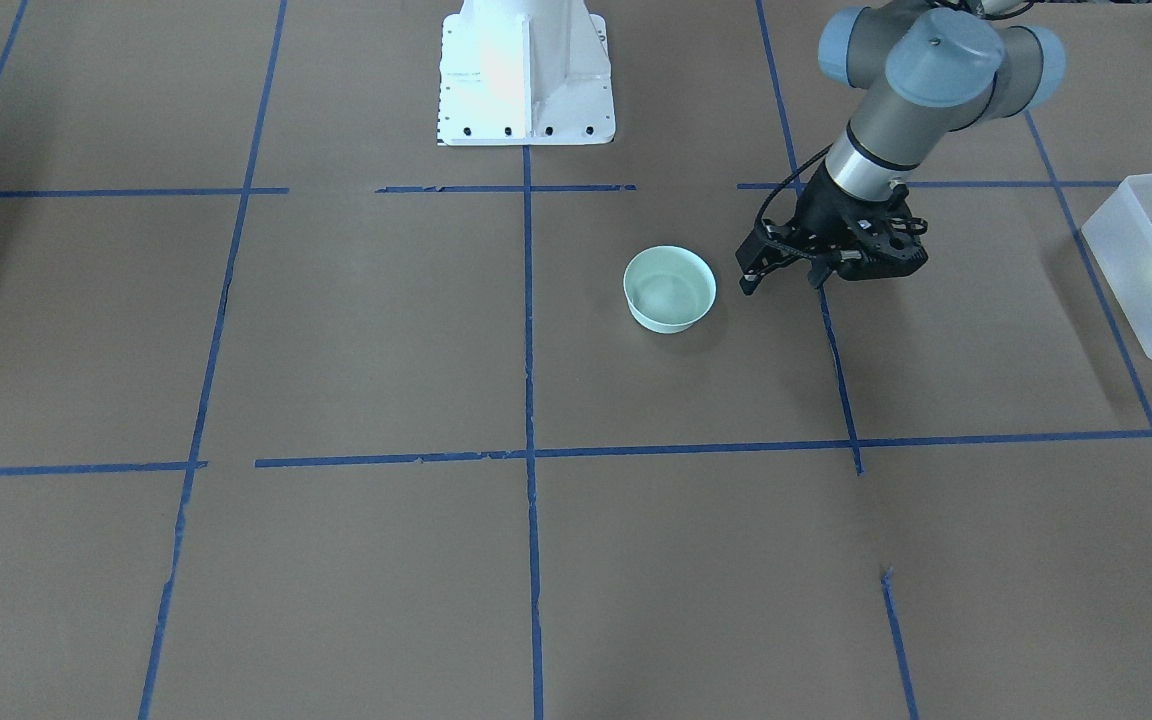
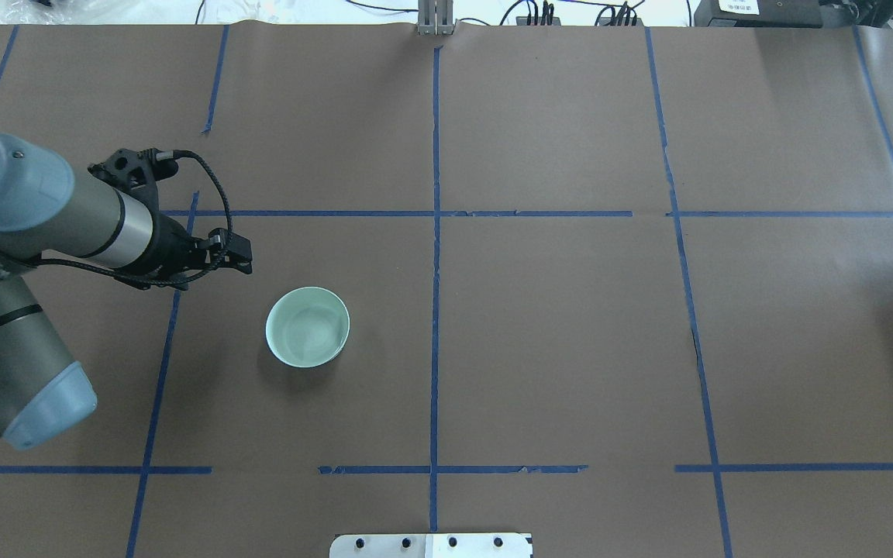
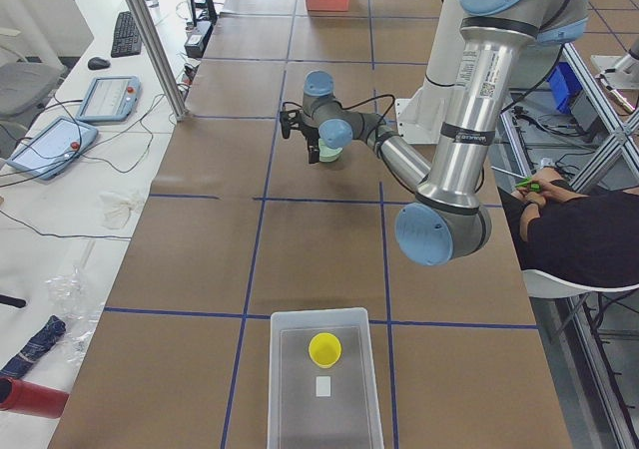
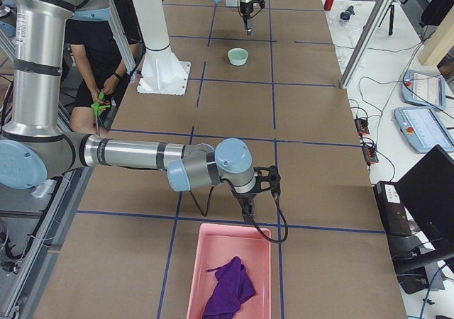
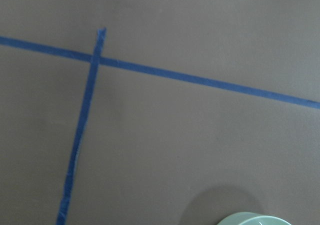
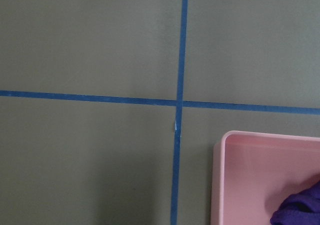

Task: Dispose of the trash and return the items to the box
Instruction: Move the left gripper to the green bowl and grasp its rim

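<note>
Now, I read the jaws of the left gripper [image 1: 784, 284] as parted and empty; the mint bowl [image 1: 669, 289] stands just beside them, toward the table's centre, round, axis-free. Right gripper [image 4: 248, 207], far off: open.

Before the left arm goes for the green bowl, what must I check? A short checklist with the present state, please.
1. Bowl upright, empty, on the table: ok.
2. Left gripper open: ok.
3. Left gripper centred over the bowl: not ok, it is beside it, apart.
4. Box has room next to the yellow cup: ok.
5. Right gripper far from the bowl, by the pink bin: ok; its jaws: open.
</note>
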Available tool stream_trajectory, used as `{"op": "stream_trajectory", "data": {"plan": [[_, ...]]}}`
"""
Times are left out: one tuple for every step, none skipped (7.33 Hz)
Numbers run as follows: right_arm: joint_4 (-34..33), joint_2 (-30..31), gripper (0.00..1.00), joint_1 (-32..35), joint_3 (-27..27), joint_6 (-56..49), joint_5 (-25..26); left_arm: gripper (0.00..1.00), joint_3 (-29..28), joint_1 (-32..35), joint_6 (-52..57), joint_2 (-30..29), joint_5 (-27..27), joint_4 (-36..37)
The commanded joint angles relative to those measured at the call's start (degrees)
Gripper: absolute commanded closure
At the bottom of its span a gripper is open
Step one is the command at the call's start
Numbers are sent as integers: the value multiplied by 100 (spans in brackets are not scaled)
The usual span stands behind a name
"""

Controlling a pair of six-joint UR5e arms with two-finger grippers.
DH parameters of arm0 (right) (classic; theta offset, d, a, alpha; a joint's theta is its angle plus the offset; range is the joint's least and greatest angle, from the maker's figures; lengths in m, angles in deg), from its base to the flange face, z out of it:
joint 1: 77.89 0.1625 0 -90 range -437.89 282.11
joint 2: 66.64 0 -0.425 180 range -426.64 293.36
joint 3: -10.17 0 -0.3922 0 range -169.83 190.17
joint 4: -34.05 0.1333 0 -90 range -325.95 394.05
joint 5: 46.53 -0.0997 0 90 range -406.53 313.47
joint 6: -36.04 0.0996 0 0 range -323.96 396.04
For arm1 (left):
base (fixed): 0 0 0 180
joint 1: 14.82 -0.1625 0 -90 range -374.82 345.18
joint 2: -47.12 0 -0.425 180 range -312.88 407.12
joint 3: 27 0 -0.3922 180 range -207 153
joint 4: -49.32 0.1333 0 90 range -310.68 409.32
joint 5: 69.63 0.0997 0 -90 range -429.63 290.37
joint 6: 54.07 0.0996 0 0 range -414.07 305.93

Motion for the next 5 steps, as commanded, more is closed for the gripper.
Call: {"op": "stream_trajectory", "data": {"plan": [[-725, 6, 0, -80, 546, 150, -225, 0, -395, -469, -351, -304, 350, 4], [-719, 15, 0, -80, 574, 368, -479, 0, -528, -670, -413, -323, 430, -13], [-710, 15, 0, -89, 583, 526, -594, 2, -556, -768, -413, -332, 431, -13], [-718, 15, 0, -124, 627, 537, -596, 14, -600, -847, -422, -367, 439, -13], [-718, 15, 0, -124, 636, 537, -596, 28, -626, -935, -570, -384, 440, -13]]}}
